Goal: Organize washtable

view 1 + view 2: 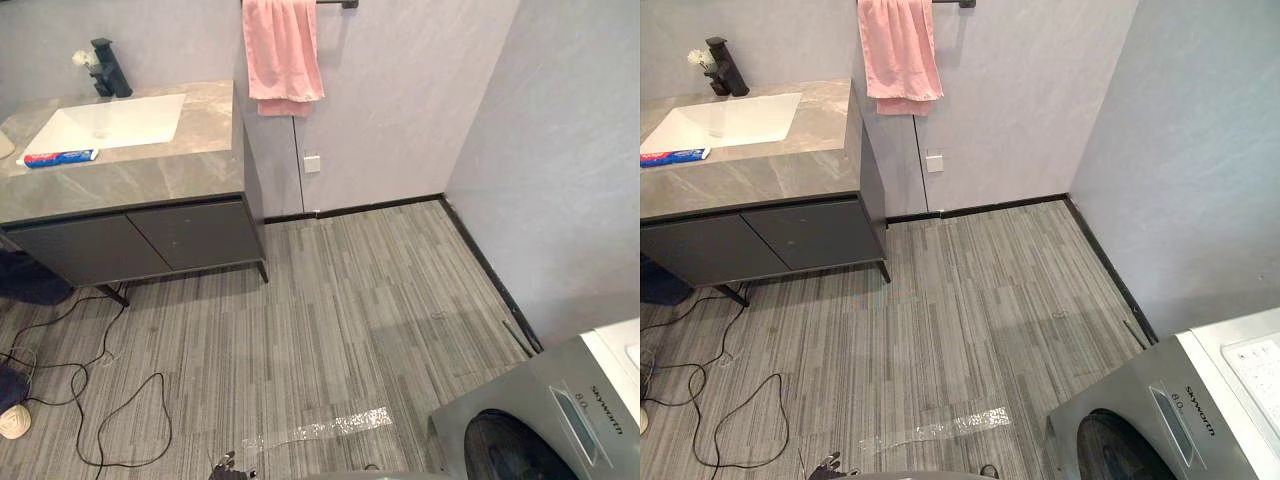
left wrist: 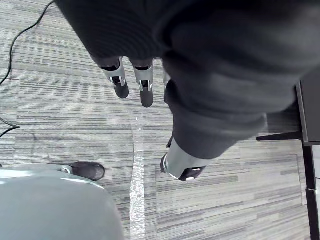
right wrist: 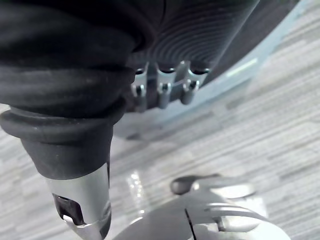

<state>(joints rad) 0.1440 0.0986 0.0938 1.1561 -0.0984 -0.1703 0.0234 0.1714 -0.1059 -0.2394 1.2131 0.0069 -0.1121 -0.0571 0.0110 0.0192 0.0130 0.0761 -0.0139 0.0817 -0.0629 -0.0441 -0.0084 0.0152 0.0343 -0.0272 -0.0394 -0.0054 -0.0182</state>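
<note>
Left robot hand hangs slack-fingered, empty, over open floor; right robot hand seemingly likewise; washtable edge well apart.

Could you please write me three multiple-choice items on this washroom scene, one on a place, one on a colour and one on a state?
1. Where does the toothpaste tube lie?
A) on the floor
B) on the countertop beside the sink
C) on the washing machine

2. What colour is the hanging towel?
A) pink
B) blue
C) white

3. How is the left robot hand?
A) shut on the towel
B) shut on the tube
C) open, holding nothing

Key: 1 B, the tube rests on the grey top by the basin; 2 A, pink cloth hangs on the wall; 3 C, its fingers hang straight with nothing between them.
</note>
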